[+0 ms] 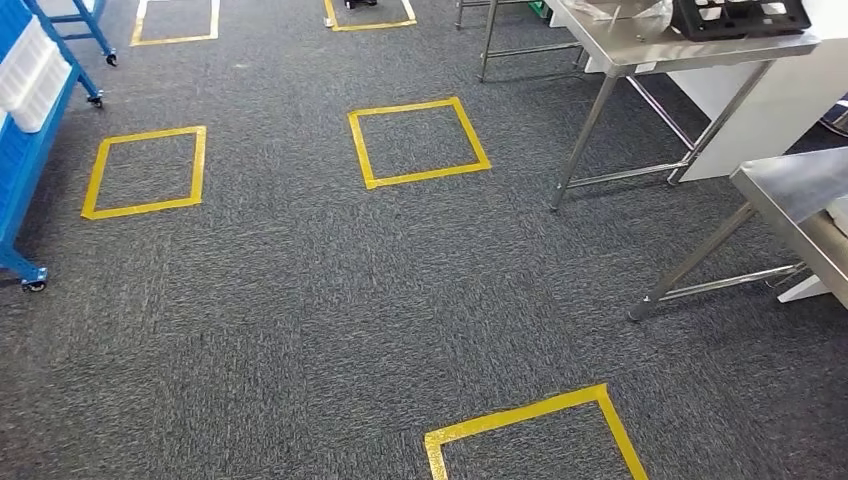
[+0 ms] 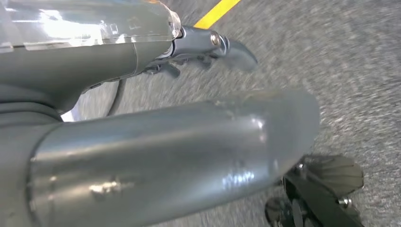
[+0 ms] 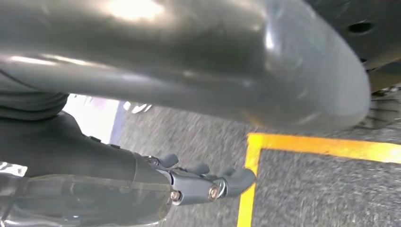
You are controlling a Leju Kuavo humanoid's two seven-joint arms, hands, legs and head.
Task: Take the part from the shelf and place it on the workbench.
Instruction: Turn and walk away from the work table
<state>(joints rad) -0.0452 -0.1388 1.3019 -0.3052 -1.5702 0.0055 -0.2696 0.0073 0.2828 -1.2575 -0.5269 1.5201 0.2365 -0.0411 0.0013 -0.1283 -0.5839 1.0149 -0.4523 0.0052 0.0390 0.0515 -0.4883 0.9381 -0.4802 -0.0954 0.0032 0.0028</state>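
We are hanging both arms over the carpet (image 1: 300, 300); our left hand (image 2: 208, 49) and right hand (image 3: 203, 182) are holding nothing (fingers loosely apart), near yellow tape (image 3: 250, 179).

Dark grey carpet-tile floor (image 1: 300, 300), marked with yellow tape squares (image 1: 418, 142): two mid-floor, one cut off at the near edge, two more at the far edge. Blue wheeled rack (image 1: 25, 150) at left with white bins. At right, two steel tables (image 1: 640, 50) on tubular legs; white cabinet behind the farther one. Even overhead light, soft glare on the steel
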